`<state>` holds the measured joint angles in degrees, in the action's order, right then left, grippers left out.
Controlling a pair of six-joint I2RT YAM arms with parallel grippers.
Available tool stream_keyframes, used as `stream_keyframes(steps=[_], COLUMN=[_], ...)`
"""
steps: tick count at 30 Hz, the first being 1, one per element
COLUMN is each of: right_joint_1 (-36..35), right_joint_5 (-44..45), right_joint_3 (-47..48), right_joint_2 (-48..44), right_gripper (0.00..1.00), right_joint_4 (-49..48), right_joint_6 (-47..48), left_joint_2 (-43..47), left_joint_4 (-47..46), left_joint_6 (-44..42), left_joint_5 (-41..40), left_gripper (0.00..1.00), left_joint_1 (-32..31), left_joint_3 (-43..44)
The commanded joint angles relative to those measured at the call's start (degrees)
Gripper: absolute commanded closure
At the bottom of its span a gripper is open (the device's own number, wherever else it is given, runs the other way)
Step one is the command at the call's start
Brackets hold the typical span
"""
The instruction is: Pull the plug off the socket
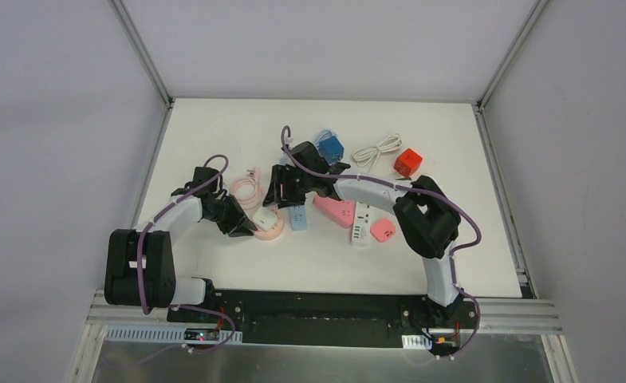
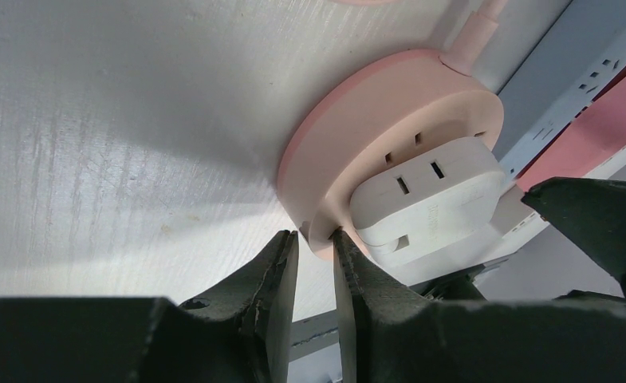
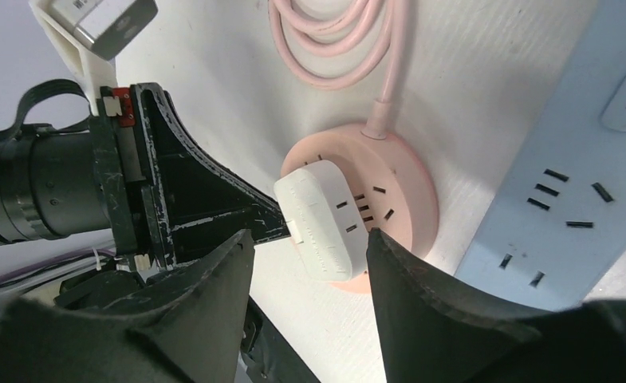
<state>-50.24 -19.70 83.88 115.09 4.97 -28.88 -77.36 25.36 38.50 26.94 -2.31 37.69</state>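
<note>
A round pink socket (image 1: 271, 230) lies on the white table, with a white plug (image 1: 265, 217) seated in its top. In the left wrist view my left gripper (image 2: 316, 234) is pinched on the near rim of the socket (image 2: 373, 120), beside the plug (image 2: 429, 199). My left gripper (image 1: 246, 226) reaches the socket from the left. My right gripper (image 1: 281, 194) hovers over it from the far side. In the right wrist view my right gripper (image 3: 309, 235) is open, its fingers on either side of the plug (image 3: 321, 219) and apart from it, above the socket (image 3: 409, 187).
The socket's pink cable (image 1: 250, 189) coils behind it. A light blue power strip (image 1: 297, 217) lies right beside the socket, then a pink strip (image 1: 335, 211), a white strip (image 1: 362, 223) and a pink cube (image 1: 383, 230). A blue cube (image 1: 330, 148), white cable (image 1: 376, 148) and red cube (image 1: 407, 162) lie farther back.
</note>
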Motion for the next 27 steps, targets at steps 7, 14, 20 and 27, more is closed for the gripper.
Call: stream_keyframes(steps=[7, 14, 20, 27], right_joint_1=[-1.43, -2.25, -2.48, -2.56], right_joint_5=[-7.37, -15.42, -16.13, -16.49], right_joint_3=[3.67, 2.46, 1.53, 0.03], right_joint_2=[3.61, 3.77, 2.68, 0.53], right_gripper=[0.42, 0.46, 0.61, 0.65], right_joint_4=[0.92, -4.32, -6.96, -9.3], right_joint_6=[0.46, -0.33, -1.06, -1.0], left_joint_2=[-0.77, -0.86, -0.86, -0.87], left_joint_4=[2.67, 2.67, 2.67, 2.89], left_joint_6=[-0.75, -0.8, -0.8, -0.87], left_joint_5=[-2.73, -2.65, -2.77, -3.0], left_gripper=[0.76, 0.77, 0.78, 0.79], left_joint_1=[-0.6, -0.6, -0.68, -0.68], left_joint_3=[0.28, 0.25, 0.28, 0.19])
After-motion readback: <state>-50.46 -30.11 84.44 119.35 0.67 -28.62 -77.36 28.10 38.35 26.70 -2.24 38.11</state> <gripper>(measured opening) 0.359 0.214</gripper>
